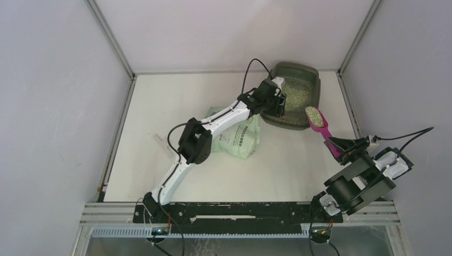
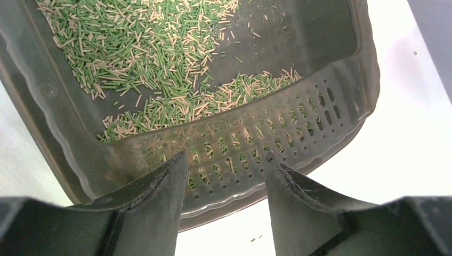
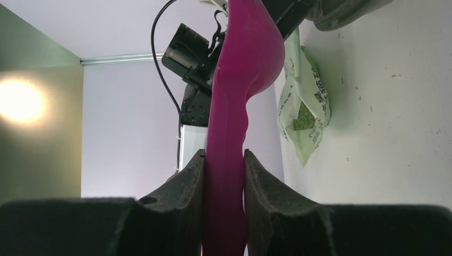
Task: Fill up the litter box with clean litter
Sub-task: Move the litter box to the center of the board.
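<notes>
Box (image 1: 318, 80) sits at far right of counter (image 1: 160, 101), thin layer of litter (image 2: 149, 48) over part of its floor, bare patches showing, so fill looks far from done.

Left pincer (image 2: 225, 160) hangs over the box's near perforated rim, jaws apart, nothing clamped. Can't tell if it touches the rim. Probably placed there to grip the rim and shift the box.

Right pincer (image 3: 224, 154) is closed tight on the handle of the magenta scoop (image 1: 318, 120). Scoop bowl is heaped with litter and held roughly level just beside the box's near right corner, likely to avoid spilling before the tip.

Green bag (image 1: 240, 136) lies on the counter under the left arm, near the box, a short reach for refills.

Next move likely closes the left pincer on the rim and shifts the box, while the scoop stays still.
</notes>
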### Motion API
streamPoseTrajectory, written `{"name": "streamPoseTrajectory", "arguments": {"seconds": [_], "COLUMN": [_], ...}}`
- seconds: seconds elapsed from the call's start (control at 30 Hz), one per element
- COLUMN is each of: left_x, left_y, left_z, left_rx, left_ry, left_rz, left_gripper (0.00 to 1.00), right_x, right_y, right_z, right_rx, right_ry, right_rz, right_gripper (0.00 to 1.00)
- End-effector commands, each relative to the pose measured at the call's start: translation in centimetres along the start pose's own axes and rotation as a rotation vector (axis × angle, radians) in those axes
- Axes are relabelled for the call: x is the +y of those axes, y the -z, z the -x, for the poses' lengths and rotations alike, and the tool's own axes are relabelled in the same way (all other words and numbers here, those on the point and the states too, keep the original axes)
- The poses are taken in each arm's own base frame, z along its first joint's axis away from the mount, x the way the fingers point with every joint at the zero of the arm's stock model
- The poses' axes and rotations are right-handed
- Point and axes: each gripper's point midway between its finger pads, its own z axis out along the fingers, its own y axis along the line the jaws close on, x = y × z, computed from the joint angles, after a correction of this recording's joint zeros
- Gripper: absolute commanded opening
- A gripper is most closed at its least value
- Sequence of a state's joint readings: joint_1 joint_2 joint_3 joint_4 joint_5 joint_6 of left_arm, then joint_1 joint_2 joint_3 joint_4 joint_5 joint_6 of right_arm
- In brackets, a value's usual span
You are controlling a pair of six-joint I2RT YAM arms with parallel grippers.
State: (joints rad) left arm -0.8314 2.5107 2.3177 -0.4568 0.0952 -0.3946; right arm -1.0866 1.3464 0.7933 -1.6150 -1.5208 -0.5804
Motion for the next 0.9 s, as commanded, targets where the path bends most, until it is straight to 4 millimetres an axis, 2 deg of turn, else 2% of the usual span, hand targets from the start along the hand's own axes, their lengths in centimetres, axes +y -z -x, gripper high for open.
{"name": "streamPoseTrajectory", "arguments": {"seconds": [0.0, 0.23, 0.37, 0.5, 0.73, 0.87], "left_x": [-0.5, -5.3, -6.8, -8.5, -12.6, -15.3], "left_y": [1.3, 4.1, 5.7, 7.2, 9.1, 11.4], "left_z": [-7.9, -11.3, -13.3, -14.5, -15.2, -14.1], "left_rx": [0.24, 0.263, 0.28, 0.281, 0.261, 0.236], "left_ry": [-0.052, -0.096, -0.102, -0.115, -0.155, -0.174], "left_rz": [0.036, -0.056, -0.095, -0.135, -0.242, -0.34], "left_gripper": [0.59, 0.58, 0.57, 0.56, 0.56, 0.58], "right_x": [3.2, 3.2, 3.2, 3.2, 3.1, 3.1], "right_y": [0.1, 0.3, 0.3, 0.3, 0.1, -0.5], "right_z": [1.5, 1.7, 1.7, 1.9, 1.7, 1.0], "right_rx": [-0.106, -0.12, -0.12, -0.122, -0.114, -0.063], "right_ry": [0.047, 0.048, 0.049, 0.055, 0.081, 0.079], "right_rz": [0.164, 0.165, 0.165, 0.165, 0.162, 0.16], "right_gripper": [0.0, 0.0, 0.0, 0.0, 0.0, 0.0]}}
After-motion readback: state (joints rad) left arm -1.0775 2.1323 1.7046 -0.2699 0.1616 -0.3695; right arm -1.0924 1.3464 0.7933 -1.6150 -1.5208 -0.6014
